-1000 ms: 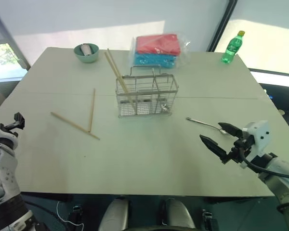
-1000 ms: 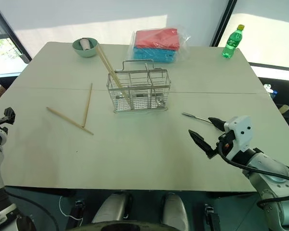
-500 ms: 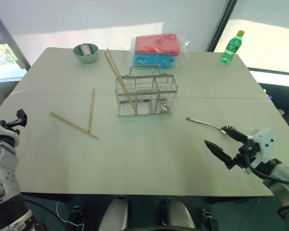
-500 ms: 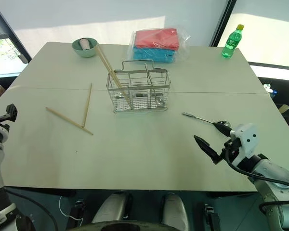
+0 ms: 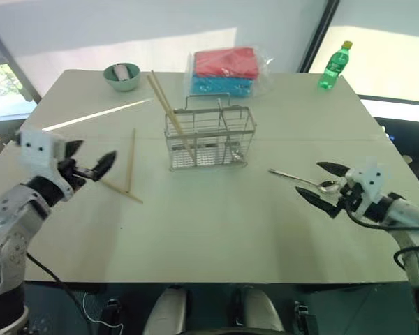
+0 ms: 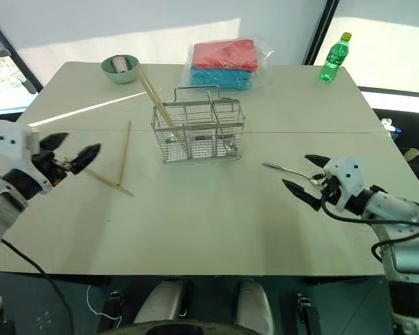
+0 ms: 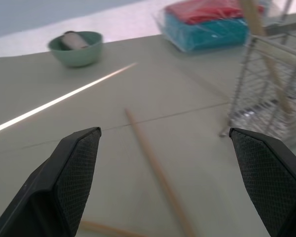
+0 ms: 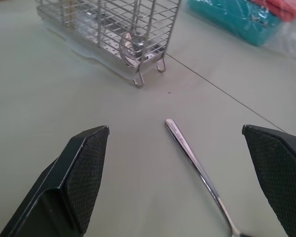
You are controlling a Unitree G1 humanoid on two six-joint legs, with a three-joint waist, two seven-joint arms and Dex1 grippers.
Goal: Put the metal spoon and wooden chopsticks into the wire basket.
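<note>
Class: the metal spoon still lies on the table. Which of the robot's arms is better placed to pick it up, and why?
The right. Its open right gripper sits at the bowl end of the metal spoon, fingers either side. The left gripper is across the table by the loose wooden chopsticks.

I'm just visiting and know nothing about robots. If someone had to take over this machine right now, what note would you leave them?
Left pincer: open, empty, above the table near the two loose wooden chopsticks.
Right pincer: open, empty, its fingers on either side of the metal spoon.
Wire basket stands mid-table; two chopsticks already lean in its left compartment.
Done: those two chopsticks are in.
Left: the crossed pair on the table left of the basket, and the spoon lying on the table right of it, all go into the basket.
</note>
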